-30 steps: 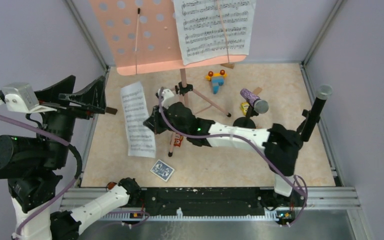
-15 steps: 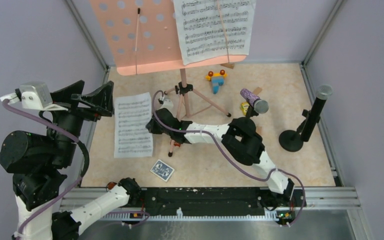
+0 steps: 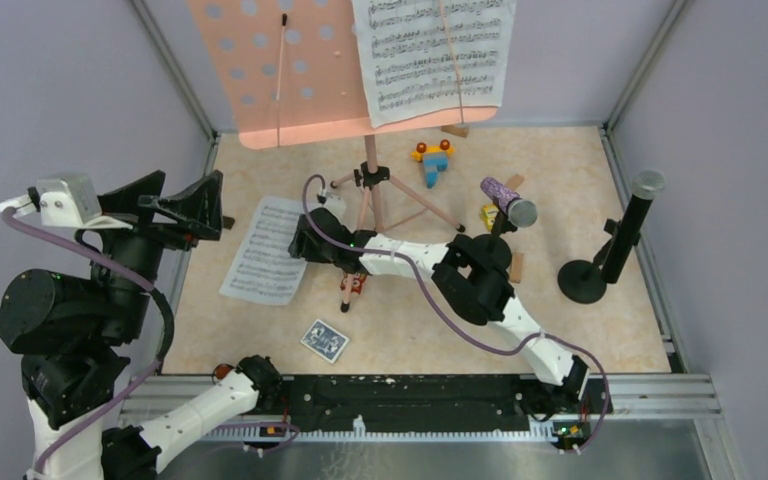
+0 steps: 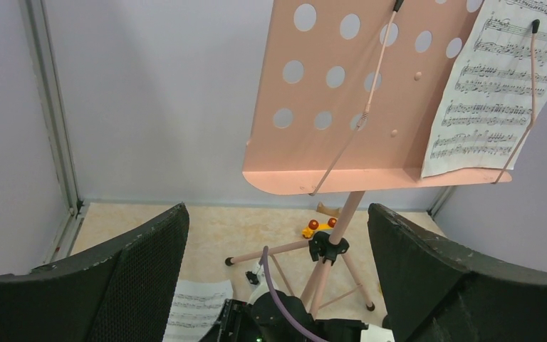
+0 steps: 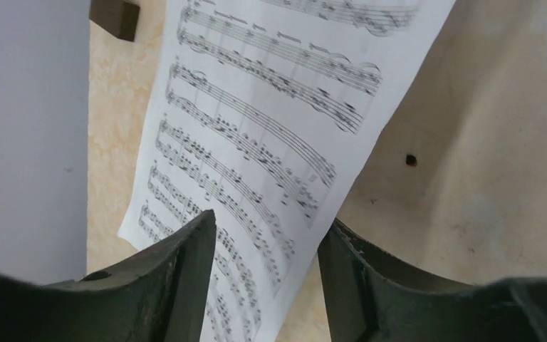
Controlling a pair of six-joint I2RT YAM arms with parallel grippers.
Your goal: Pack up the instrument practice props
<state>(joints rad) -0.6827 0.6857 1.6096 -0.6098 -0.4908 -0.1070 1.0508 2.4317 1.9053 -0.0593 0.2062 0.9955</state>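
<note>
The salmon-pink music rack (image 3: pixel 290 70) stands on its tripod legs (image 3: pixel 370 200) at the back, with a white sheet-music page (image 3: pixel 435 55) on its ledge. A second page (image 3: pixel 265 250) lies on the floor to the left. My right gripper (image 3: pixel 305 240) is at that page's right edge, and in the right wrist view the gripper (image 5: pixel 267 235) is open with the page (image 5: pixel 256 135) lying loose below the gap. My left gripper (image 3: pixel 175 200) hangs wide open and empty by the left wall. The purple-glitter microphone (image 3: pixel 507 200) and the black grey-headed microphone (image 3: pixel 632 225) sit in their holders.
A blue card pack (image 3: pixel 324 340) lies near the front edge. Colourful toys (image 3: pixel 432 160) sit behind the tripod, and a wooden block (image 3: pixel 516 268) lies by my right arm. The black microphone's round base (image 3: pixel 582 282) stands at the right. Walls close in on three sides.
My right gripper has opened and let go of the page, which now lies on the floor turned slantwise. The right arm moved down. The left gripper stayed open.
</note>
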